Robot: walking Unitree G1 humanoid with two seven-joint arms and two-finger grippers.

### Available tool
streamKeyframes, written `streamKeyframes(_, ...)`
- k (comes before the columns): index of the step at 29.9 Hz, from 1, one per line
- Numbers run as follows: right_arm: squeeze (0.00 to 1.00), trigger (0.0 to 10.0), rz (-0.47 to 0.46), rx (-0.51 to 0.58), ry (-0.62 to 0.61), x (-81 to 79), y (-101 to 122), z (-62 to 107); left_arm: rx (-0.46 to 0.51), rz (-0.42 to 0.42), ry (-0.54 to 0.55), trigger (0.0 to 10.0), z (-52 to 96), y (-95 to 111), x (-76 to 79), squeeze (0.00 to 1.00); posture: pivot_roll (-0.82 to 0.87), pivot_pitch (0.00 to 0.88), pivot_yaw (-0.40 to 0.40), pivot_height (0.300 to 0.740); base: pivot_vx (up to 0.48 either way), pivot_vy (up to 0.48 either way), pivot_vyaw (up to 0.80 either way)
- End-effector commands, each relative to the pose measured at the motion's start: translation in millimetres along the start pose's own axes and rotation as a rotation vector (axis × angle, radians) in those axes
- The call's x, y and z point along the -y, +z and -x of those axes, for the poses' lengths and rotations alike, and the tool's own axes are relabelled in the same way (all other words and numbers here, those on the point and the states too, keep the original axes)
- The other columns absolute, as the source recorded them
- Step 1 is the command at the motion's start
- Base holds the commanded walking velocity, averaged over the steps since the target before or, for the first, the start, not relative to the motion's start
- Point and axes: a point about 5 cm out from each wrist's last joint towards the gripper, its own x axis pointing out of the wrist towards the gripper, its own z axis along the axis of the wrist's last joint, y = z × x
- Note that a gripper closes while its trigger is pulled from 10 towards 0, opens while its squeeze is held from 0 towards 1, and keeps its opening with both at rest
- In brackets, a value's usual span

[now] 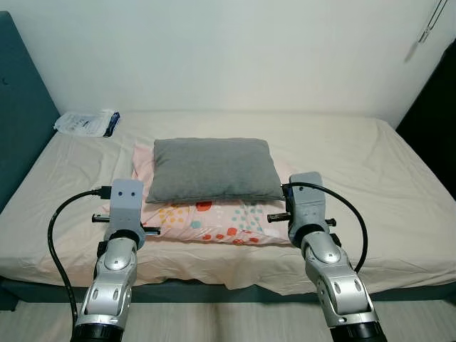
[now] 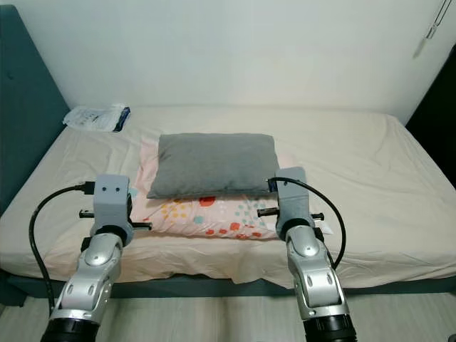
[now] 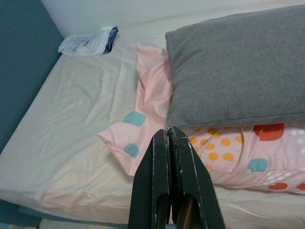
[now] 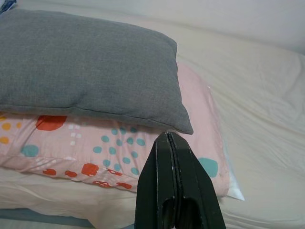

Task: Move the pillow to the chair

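A grey pillow (image 1: pixel 212 168) lies on top of a pink pillow with coloured dots (image 1: pixel 214 217) in the middle of the bed (image 1: pixel 370 164). Both arms are raised in front of the bed's near edge. My left gripper (image 3: pixel 168 138) is shut and empty, short of the pink pillow's near left corner (image 3: pixel 119 143). My right gripper (image 4: pixel 167 141) is shut and empty too, just short of the grey pillow's near right corner (image 4: pixel 183 126). In the head views the wrist housings (image 1: pixel 125 203) (image 1: pixel 308 206) hide the fingers.
A white plastic packet (image 1: pixel 87 122) lies at the bed's far left corner by the teal headboard (image 1: pixel 21 121). A white wall runs behind the bed. A dark surface (image 1: pixel 434 121) stands at the right. Pale wooden floor (image 1: pixel 214 320) lies below the bed's near edge.
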Motion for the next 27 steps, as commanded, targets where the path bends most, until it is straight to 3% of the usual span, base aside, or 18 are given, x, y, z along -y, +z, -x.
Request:
streamKeyframes(1,0.00,10.0,0.002,-0.010,0.007,-2.7,-2,-0.5,-0.016,-0.009,0.007,10.0,-0.6,-2,-2.6,0.00,0.00,0.078,-0.009,0.740,0.000,0.000,0.00)
streamKeyframes(14,0.00,10.0,0.004,-0.006,0.004,-1.3,-2,0.4,-0.006,0.004,-0.002,10.0,-1.0,-1,0.1,0.00,0.00,0.069,-0.006,0.740,0.000,0.000,0.00)
streamKeyframes(17,0.00,10.0,-0.001,0.085,0.004,-1.3,7,3.8,0.133,0.141,-0.017,10.0,2.6,10,1.5,0.00,0.00,0.064,-0.007,0.740,0.000,0.000,0.00)
streamKeyframes(18,0.00,10.0,-0.001,0.085,0.004,-1.3,7,3.8,0.133,0.141,-0.017,10.0,2.6,10,1.5,0.00,0.00,0.064,-0.007,0.740,0.000,0.000,0.00)
streamKeyframes(20,0.00,10.0,0.002,0.176,0.004,-1.3,17,7.5,0.228,0.104,-0.033,10.0,8.5,17,2.9,0.00,-0.01,0.062,-0.005,0.740,0.000,0.000,0.00)
streamKeyframes(27,0.00,10.0,0.013,0.218,0.002,-0.6,21,10.9,0.232,0.054,-0.029,10.0,10.2,17,3.2,0.00,-0.01,0.052,-0.003,0.740,0.000,0.000,0.00)
